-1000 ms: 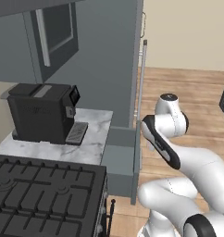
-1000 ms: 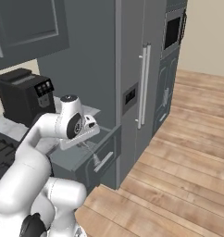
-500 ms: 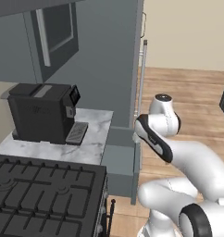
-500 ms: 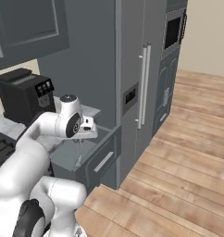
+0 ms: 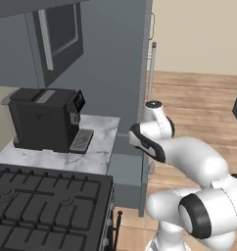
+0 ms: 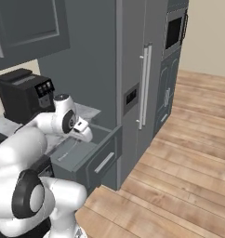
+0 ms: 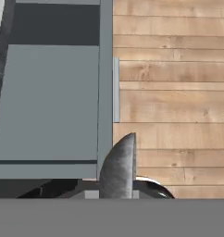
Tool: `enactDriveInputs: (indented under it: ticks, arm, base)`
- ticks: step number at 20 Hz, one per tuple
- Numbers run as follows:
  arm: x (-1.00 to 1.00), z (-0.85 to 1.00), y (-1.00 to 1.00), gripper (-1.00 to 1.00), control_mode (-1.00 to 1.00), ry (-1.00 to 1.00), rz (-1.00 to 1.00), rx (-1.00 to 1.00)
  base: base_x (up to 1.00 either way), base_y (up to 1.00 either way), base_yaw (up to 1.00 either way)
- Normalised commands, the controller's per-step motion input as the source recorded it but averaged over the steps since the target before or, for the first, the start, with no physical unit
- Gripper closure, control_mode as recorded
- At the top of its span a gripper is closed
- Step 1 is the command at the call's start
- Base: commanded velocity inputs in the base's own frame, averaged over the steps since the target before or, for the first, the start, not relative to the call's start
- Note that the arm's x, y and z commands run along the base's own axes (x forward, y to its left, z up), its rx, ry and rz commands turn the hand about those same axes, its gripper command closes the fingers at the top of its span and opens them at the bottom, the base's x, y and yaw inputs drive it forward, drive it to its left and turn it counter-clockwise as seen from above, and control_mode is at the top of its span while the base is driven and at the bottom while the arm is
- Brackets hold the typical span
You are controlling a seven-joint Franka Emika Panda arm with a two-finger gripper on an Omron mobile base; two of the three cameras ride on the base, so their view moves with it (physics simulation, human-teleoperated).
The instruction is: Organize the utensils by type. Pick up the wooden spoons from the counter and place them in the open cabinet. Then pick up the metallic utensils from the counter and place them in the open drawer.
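Observation:
My gripper point(image 6: 83, 132) hangs over the open drawer point(image 6: 75, 151), a shallow grey-blue box pulled out below the marble counter point(image 5: 99, 141). In the hand view, a thin silver-grey metallic utensil point(image 7: 118, 165) rises from between the jaws, which are shut on it. It sits above the front wall of the drawer point(image 7: 49, 102), and the drawer's bare floor lies to its left. The tall dark grey fridge point(image 6: 133, 56) with long silver bar handles stands just right of the drawer. The wooden spoons are out of view.
A black coffee machine point(image 5: 44, 119) stands on the counter at the back left. A black stove top point(image 5: 47, 206) lies in front of it. Wooden floor point(image 6: 179, 176) spreads to the right of the drawer front point(image 6: 104, 161).
The arm has swung left towards the drawer, bringing the hand over it. The jaws have stayed shut on the metal utensil, and the base has not moved.

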Motion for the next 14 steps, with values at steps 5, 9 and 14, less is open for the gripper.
enactDriveInputs:
  ticks: [5, 9, 14]
  arm:
    - [0.47, -0.18, 0.01, 1.00, -1.00, 0.00, -0.35, 0.23]
    - [0.37, -0.17, 0.11, 1.00, -1.00, 0.00, -0.12, 0.19]
    - [0.20, -0.41, 0.01, 1.00, -1.00, 0.00, -0.08, 0.07]
  base:
    - [0.00, 0.00, 0.00]
    - [0.00, 0.00, 0.00]
    - [0.00, 0.00, 0.00]
